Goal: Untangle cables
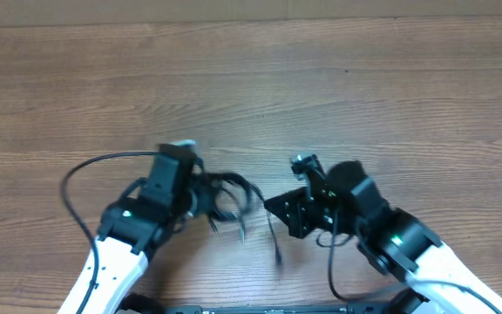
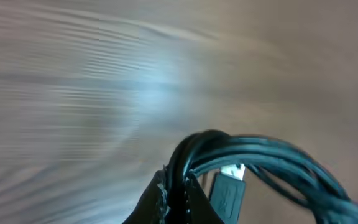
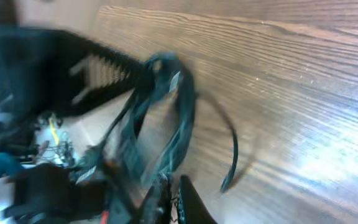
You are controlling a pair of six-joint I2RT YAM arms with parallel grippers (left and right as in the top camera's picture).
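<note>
Here the left gripper (image 2: 174,196) has its jaws clamped on the looped cables (image 1: 227,197) between the arms, the right gripper (image 3: 169,200) has its jaws pinched together, seemingly on one strand, so best to draw apart slowly, low over the table (image 1: 321,78).

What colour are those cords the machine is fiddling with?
Black. The looped bundle of cables shows best in the left wrist view.

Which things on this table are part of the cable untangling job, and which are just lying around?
Part of the job:
- cables
- left gripper, clamped on the cables
- right gripper, shut at the bundle

Not part of it:
- table
- arm wires, fixed to the robot
</note>
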